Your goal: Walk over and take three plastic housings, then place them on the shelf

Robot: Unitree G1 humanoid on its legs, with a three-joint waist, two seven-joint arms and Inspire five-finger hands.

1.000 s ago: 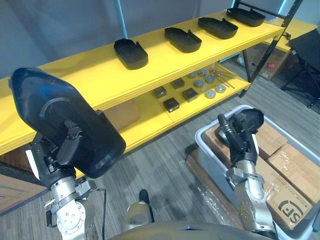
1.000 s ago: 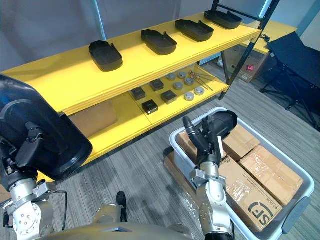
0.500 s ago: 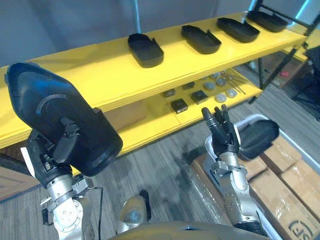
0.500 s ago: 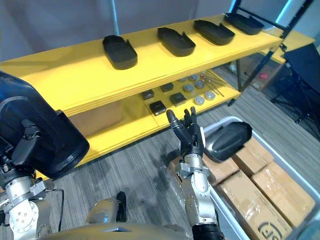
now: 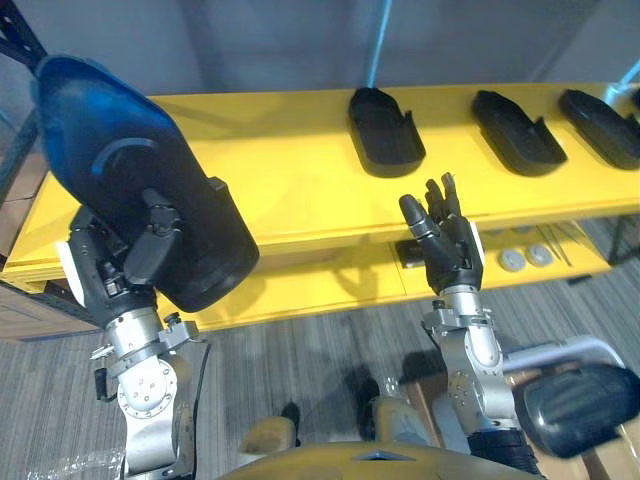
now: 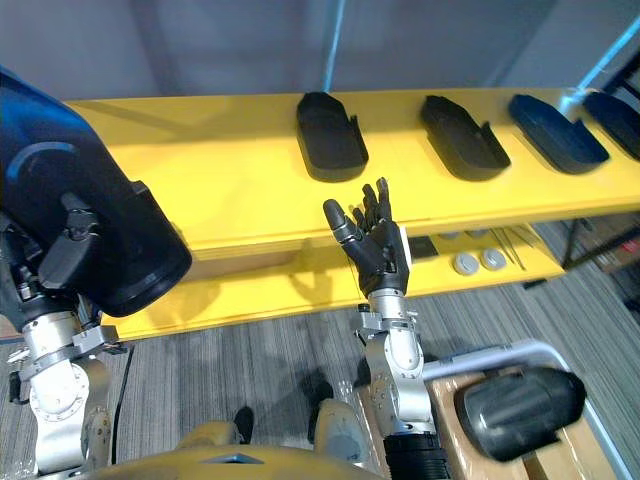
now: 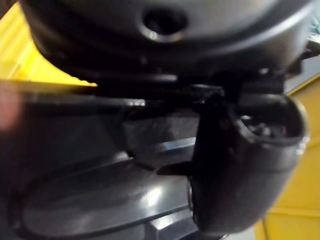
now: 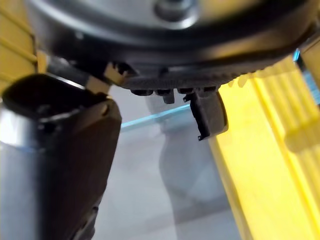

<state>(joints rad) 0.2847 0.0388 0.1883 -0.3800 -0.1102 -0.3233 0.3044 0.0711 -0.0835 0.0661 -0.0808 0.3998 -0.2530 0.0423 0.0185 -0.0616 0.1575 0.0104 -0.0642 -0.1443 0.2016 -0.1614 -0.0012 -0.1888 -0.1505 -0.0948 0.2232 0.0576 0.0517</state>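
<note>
So, left robot hand [image 5: 105, 280]: curled round the housing [image 5: 125, 160], long axis 11-to-5
right robot hand [image 5: 452, 255]: spread open, empty
shelf [image 5: 290, 185]: bare spot 2 o'clock of housing

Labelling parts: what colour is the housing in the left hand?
Black housing, clearest in the left eye view.

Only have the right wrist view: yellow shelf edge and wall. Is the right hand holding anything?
Observer: No. The right hand is open and empty, raised in front of the shelf.
Operator: Left hand?
Observer: The left hand is curled on the carried housing, lifted by the shelf's left end.
Operator: Any shelved already?
Observer: Four shelved housings lie in a row on the top board.
</note>
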